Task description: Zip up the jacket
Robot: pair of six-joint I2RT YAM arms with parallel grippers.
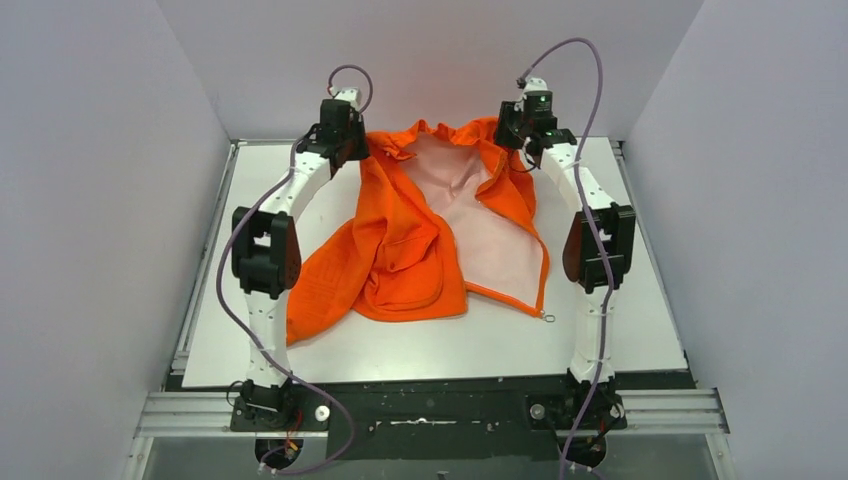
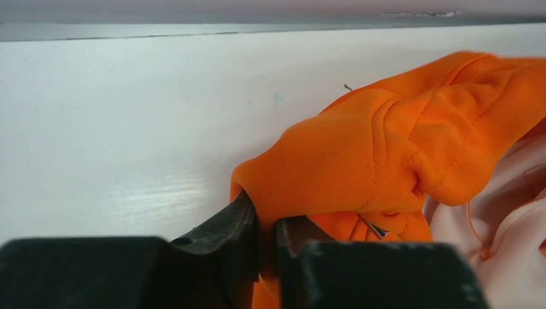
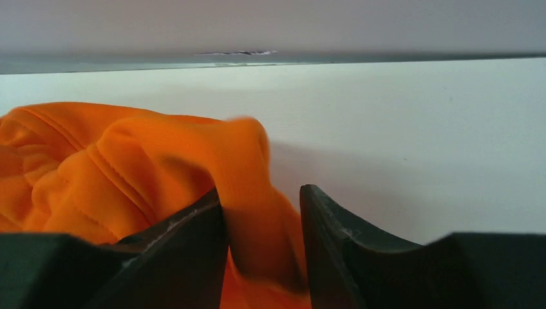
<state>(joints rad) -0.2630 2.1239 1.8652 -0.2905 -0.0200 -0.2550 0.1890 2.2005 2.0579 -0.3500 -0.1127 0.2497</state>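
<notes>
Closest to the lens in the left wrist view, the left gripper (image 2: 265, 215) has its two dark fingers pressed nearly together, with a thick fold of the jacket (image 2: 360, 148) clamped in the narrow slit between them. From that pinch the orange fabric bulges up and to the right in a rounded, seamed bunch, and pale pink lining (image 2: 508, 212) shows at the right edge of that view.

At the right gripper (image 3: 263, 193) the fingers stand clearly apart, and a blurred fold of orange fabric fills the gap between them. We cannot tell whether they press on it or only flank it. More of the jacket lies bunched to the left of those fingers.

From above, we see both arms reaching to the far side of the white worktop (image 1: 500, 340), one gripper at each upper corner of the jacket. The garment lies unzipped, its collar end toward the back wall. Its left front panel is folded and rumpled over the middle, while the right side is spread flat so that the lining faces up. A light zipper (image 1: 543, 265) runs down the right edge, and a sleeve (image 1: 320, 290) trails toward the near left
</notes>
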